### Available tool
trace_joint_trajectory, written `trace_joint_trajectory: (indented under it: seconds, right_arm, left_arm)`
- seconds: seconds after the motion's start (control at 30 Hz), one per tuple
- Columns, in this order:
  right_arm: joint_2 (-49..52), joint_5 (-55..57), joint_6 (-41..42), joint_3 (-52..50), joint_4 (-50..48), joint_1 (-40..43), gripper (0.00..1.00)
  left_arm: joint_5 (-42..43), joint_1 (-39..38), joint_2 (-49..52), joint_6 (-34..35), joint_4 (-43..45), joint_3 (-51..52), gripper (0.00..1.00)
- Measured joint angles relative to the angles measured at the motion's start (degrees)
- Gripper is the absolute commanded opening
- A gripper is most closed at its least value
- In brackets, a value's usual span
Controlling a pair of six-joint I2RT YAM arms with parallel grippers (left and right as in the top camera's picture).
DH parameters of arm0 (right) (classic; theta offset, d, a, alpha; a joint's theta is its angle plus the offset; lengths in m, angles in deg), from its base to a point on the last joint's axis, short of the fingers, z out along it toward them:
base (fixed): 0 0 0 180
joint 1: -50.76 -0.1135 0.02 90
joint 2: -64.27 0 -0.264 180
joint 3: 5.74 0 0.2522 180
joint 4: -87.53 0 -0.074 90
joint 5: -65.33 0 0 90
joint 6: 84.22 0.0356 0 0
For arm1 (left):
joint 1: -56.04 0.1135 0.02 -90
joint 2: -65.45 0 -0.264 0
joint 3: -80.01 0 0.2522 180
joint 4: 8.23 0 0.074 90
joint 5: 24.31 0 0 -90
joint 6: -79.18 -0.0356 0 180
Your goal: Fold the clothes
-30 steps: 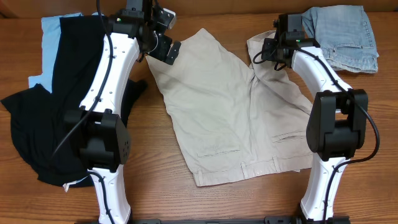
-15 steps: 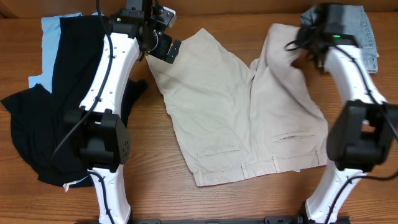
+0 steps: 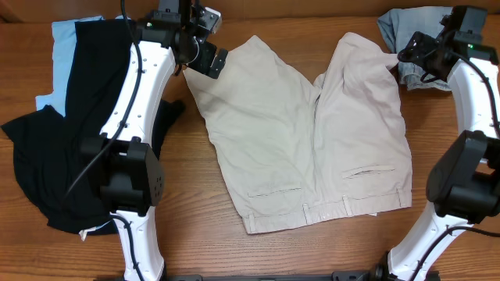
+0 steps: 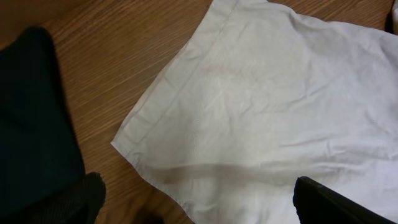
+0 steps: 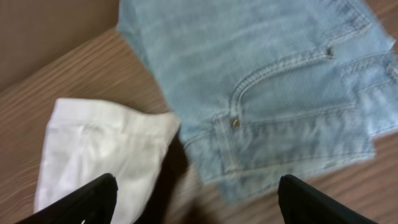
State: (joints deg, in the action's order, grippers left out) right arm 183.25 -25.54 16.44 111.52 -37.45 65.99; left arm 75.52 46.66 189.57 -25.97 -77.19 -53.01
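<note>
The khaki shorts (image 3: 305, 133) lie spread flat in the middle of the table, waistband toward the front edge and both legs pointing to the back. My left gripper (image 3: 212, 62) hovers open over the left leg's hem corner (image 4: 186, 112), with nothing between its fingers (image 4: 81, 199). My right gripper (image 3: 410, 55) is open over the gap between the right leg's hem corner (image 5: 99, 149) and the faded denim garment (image 5: 267, 81). It holds nothing.
A black garment (image 3: 47, 164) lies on a light blue one (image 3: 62, 47) at the left side, under my left arm. The denim (image 3: 406, 19) sits at the back right corner, partly hidden by my right arm.
My right gripper carried the right leg out toward the back right, let it go and opened. It now hangs farther right, by the denim. The leg lies flat. The left arm has not moved.
</note>
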Motion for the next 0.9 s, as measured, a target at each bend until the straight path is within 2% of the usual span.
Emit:
trace_joint_trajectory:
  seconds: [0.17,0.3,0.43,0.53,0.67,0.9]
  right_arm:
    - [-4.63,-5.92,0.0,1.84,14.01,-3.63,0.87]
    - [-7.69,-8.15,0.09,2.25,21.18,-11.61,0.87]
    - [-8.24,-8.15,1.77,-2.51,20.15,-19.87,0.88]
    - [-8.22,-7.28,4.15,-10.23,17.55,-24.39,0.88]
    - [-8.02,-6.54,7.5,-18.45,16.24,-27.32,0.87]
    - [-8.02,-4.81,12.72,-27.1,15.47,-30.38,0.88]
  left_arm:
    - [0.0,0.0,0.0,0.0,-0.07,0.0,1.0]
    - [0.0,0.0,0.0,0.02,-0.26,0.0,1.0]
    - [-0.02,0.0,0.0,0.0,-0.48,0.0,1.0]
    - [-0.04,0.0,0.0,-0.02,-0.57,0.0,1.0]
    - [-0.07,0.0,0.0,-0.07,-1.16,0.0,1.0]
    - [-0.22,0.0,0.0,-0.09,-1.42,0.0,1.0]
